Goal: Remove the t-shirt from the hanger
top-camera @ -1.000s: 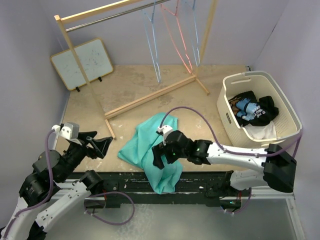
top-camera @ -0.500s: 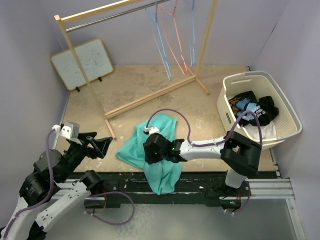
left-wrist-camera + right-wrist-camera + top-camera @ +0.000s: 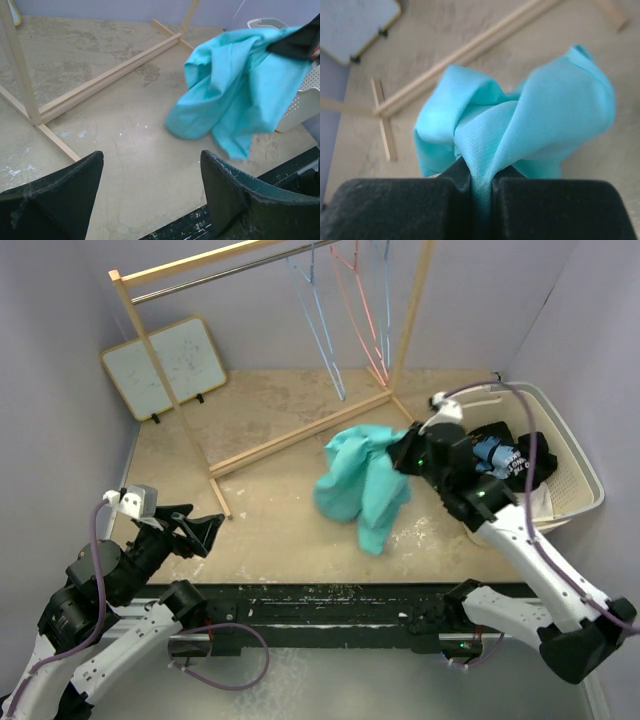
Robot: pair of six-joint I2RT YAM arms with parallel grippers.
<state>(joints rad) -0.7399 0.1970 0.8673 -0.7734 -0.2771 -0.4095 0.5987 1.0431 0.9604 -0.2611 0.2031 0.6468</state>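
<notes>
The teal t-shirt hangs bunched in the air over the table's middle right, free of any hanger. My right gripper is shut on a fold of it at its top right, beside the basket. In the right wrist view the t-shirt is pinched between the two black fingers of the gripper. A blue hanger and a pink hanger hang bare on the rack's rail. My left gripper stands open at the near left, nothing between its fingers; the t-shirt shows ahead of it.
A wooden rack stands at the back, its base bar lying diagonally across the table. A whiteboard leans at the back left. A white basket holding dark clothes sits at the right.
My right gripper closed on the t-shirt lying at the near table edge, then carried it up and right toward the basket. The hangers have swung. The left arm has not moved.
</notes>
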